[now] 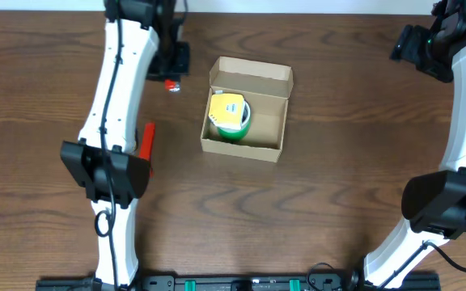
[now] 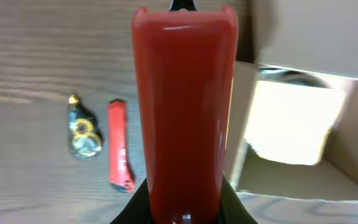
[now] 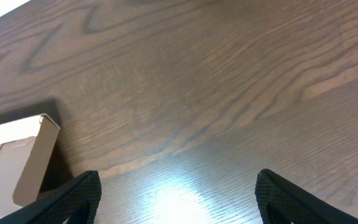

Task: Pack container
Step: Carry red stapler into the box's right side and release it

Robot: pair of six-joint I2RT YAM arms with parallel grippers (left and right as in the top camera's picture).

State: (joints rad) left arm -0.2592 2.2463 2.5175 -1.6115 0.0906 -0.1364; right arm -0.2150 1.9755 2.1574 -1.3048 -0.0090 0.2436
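The container (image 1: 245,109), an open tan cardboard box with its flap lid up at the back, sits mid-table. A yellow and green item (image 1: 229,115) lies inside on its left side. My left gripper (image 1: 168,61) is left of the box, shut on a long red object (image 2: 185,93) that fills the left wrist view; its tip shows in the overhead view (image 1: 171,83). The box also shows in the left wrist view (image 2: 303,130) to the right of my jaws (image 2: 182,208). My right gripper (image 1: 411,44) is open and empty at the far right, above bare table (image 3: 176,186).
A red utility knife (image 2: 119,154) and a small black and yellow item (image 2: 82,132) lie on the wood left of the held object. A red item (image 1: 146,139) lies by the left arm. A box corner (image 3: 33,162) shows in the right wrist view.
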